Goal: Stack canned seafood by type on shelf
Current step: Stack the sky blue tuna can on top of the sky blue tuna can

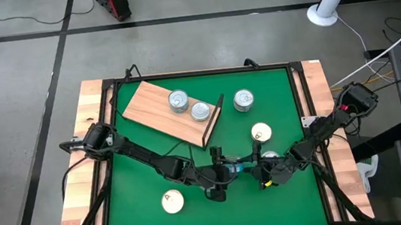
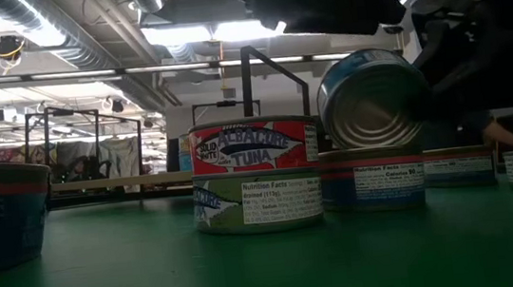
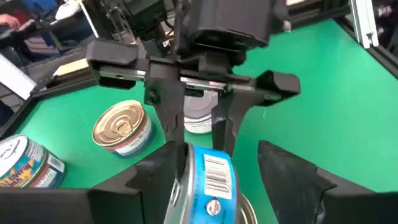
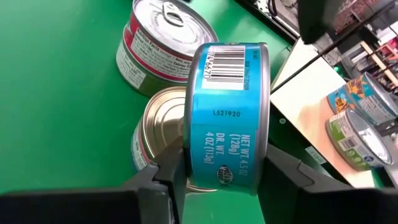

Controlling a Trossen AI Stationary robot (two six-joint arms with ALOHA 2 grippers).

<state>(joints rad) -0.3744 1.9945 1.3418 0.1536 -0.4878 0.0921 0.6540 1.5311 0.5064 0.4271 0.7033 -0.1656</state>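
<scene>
Sitting on edge in right tool (image 4: 217,180): tin (image 4: 228,112).

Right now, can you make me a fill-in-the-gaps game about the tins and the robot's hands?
1. The robot hand gripping the blue tin is its ____ one.
2. From above, ____ tin tops show on the wooden shelf.
3. The mat on the table is coloured ____.

Missing words: right; two; green.
</scene>
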